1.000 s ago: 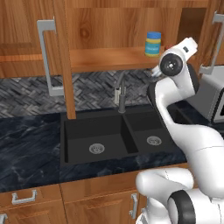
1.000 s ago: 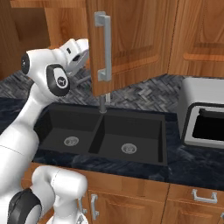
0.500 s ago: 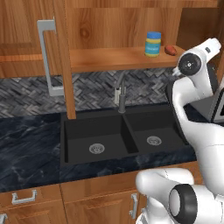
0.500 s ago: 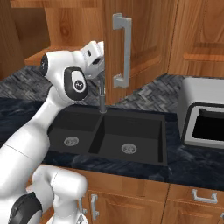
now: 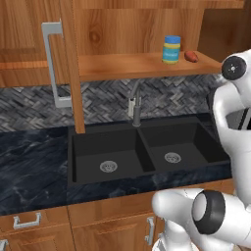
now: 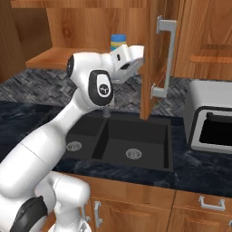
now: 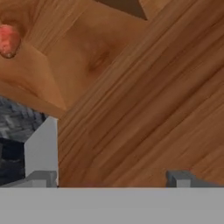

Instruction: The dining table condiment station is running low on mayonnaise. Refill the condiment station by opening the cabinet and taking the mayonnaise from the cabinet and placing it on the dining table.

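Note:
The cabinet stands open over the sink, with both doors swung out edge-on. The mayonnaise, a blue-lidded jar with a pale yellow body, stands on the cabinet shelf towards its right end; the mayonnaise is half covered by my hand in the right base view. My gripper is open and pressed close to the inner face of the right door. The door's wood lies just beyond the spread fingertips, with nothing between them. The dining table is out of view.
A small reddish-brown lump lies right of the jar. The left door and its bar handle jut out. Below are the black double sink, the faucet and the marble counter. A silver oven sits at right.
My hand has swept to the right along the shelf front, and the right cabinet door has swung further open with it. The jar has not moved.

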Controlling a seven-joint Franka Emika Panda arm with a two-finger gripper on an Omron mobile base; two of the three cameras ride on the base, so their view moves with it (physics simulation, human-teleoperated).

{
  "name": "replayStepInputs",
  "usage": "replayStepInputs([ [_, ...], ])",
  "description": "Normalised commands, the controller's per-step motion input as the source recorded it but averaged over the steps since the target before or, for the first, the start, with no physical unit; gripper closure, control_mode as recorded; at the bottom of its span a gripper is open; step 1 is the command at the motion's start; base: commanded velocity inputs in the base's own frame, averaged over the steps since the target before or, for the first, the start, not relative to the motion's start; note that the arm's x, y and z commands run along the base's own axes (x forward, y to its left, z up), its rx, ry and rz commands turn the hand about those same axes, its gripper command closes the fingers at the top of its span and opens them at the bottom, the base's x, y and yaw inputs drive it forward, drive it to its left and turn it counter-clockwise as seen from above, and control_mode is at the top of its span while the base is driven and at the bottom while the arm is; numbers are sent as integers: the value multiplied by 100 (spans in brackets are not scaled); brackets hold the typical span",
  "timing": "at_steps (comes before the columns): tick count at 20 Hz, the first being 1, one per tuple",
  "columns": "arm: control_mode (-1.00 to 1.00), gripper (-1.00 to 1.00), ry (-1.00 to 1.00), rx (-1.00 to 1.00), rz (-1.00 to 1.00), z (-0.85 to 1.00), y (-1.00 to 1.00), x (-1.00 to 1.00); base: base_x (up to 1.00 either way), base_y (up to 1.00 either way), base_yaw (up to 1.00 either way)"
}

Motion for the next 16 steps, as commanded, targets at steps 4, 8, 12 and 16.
replayStepInputs([
  [4, -100, -100, 0, 12, -6, 0, -83, -2, 0, 0, 0],
  [8, -100, -100, 0, 8, -1, -4, -37, 0, 0, 0, 0],
  [12, -100, -100, 0, 6, 0, -3, -7, 0, 0, 0, 0],
  [16, -100, -100, -2, 5, 0, 0, 34, -3, 0, 0, 0],
])
